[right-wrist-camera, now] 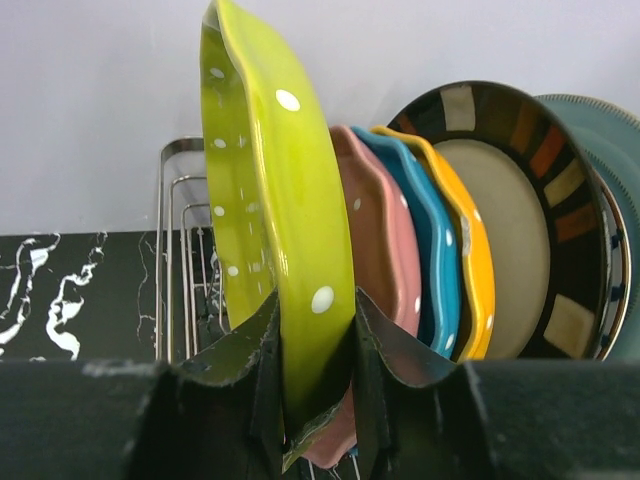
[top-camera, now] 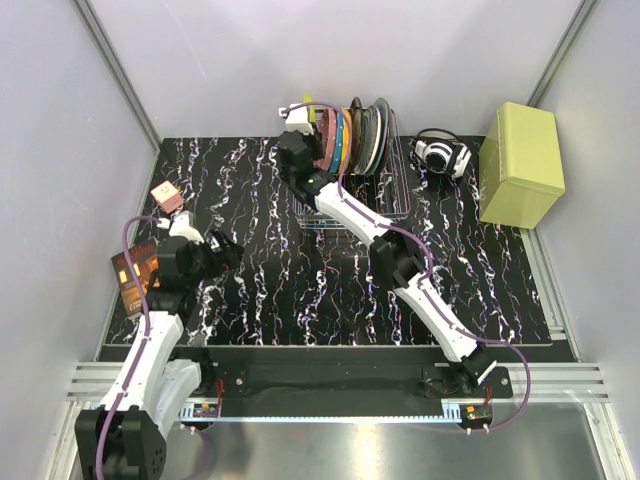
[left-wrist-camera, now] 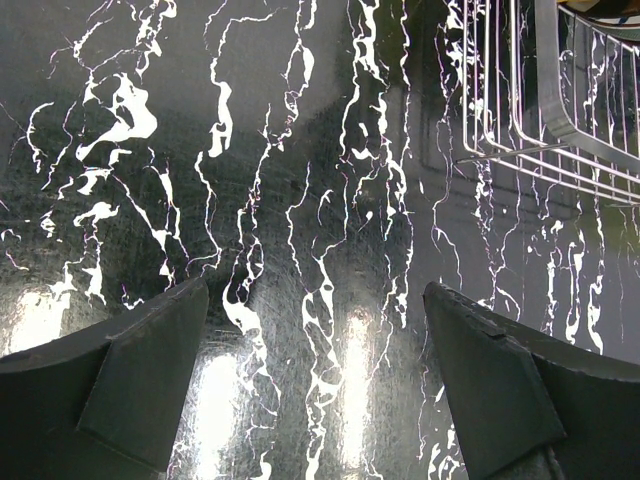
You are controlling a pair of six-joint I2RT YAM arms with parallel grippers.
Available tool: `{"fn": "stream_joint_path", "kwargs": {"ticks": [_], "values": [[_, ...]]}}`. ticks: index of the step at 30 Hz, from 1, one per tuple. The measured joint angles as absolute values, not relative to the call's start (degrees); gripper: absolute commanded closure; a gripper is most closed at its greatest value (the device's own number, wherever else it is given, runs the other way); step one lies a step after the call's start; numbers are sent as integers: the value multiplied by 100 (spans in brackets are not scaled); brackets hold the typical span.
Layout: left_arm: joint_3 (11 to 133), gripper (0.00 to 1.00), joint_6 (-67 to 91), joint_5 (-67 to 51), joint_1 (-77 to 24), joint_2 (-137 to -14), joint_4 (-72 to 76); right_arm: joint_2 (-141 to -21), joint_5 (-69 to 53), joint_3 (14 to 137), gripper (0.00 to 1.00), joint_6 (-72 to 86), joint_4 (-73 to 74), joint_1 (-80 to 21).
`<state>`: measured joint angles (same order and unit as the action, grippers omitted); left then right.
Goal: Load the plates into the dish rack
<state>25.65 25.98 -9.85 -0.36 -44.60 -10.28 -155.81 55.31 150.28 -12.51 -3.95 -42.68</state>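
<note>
My right gripper point(right-wrist-camera: 317, 300) is shut on the rim of the yellow-green dotted plate point(right-wrist-camera: 270, 180), which stands upright at the left end of the dish rack point(right-wrist-camera: 175, 250). Right behind it stand the pink plate point(right-wrist-camera: 385, 240), the blue plate point(right-wrist-camera: 430, 250) and the orange plate point(right-wrist-camera: 475, 270), all on edge. From above, the right gripper point(top-camera: 297, 148) sits at the rack's left side beside the row of plates point(top-camera: 338, 135). My left gripper point(left-wrist-camera: 315, 288) hangs open over the bare marbled mat, nothing between its fingers; it is at the left point(top-camera: 225, 250), apart from the rack point(left-wrist-camera: 560, 120).
A dark patterned plate point(right-wrist-camera: 500, 230) and a teal one point(right-wrist-camera: 620, 200) fill the rack's right part. A yellow-green box point(top-camera: 520, 165) stands at the back right, a black-and-white object point(top-camera: 443, 155) beside it. A pink cube point(top-camera: 167, 197) and a brown packet point(top-camera: 135, 275) lie at the left edge.
</note>
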Motion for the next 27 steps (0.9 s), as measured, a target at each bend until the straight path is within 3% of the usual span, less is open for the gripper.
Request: {"fn": "stream_joint_path", "kwargs": {"ticks": [15,18,19,22,27], "values": [[2482,5,2692,-1002,-36,-4386,-934,-16147,5627,15224,100,-2443,-1243,-4442],[2471,5,2709,-1017,-36,-4388,-939,-16191,5621,15227,92,-2543,-1372,-4451],[2471,5,2709,-1020,-36,-4388,-934,-16201,5618,15240,80,-2563,-1391,-4451],[2473,5,2727,-1028,-36,-4386,-937,-16221,5607,15257,61,-2591,-1428,-4453],[2471,5,2755,-1033,-36,-4388,-934,-16221,5529,15257,59,-2687,-1446,-4453]]}}
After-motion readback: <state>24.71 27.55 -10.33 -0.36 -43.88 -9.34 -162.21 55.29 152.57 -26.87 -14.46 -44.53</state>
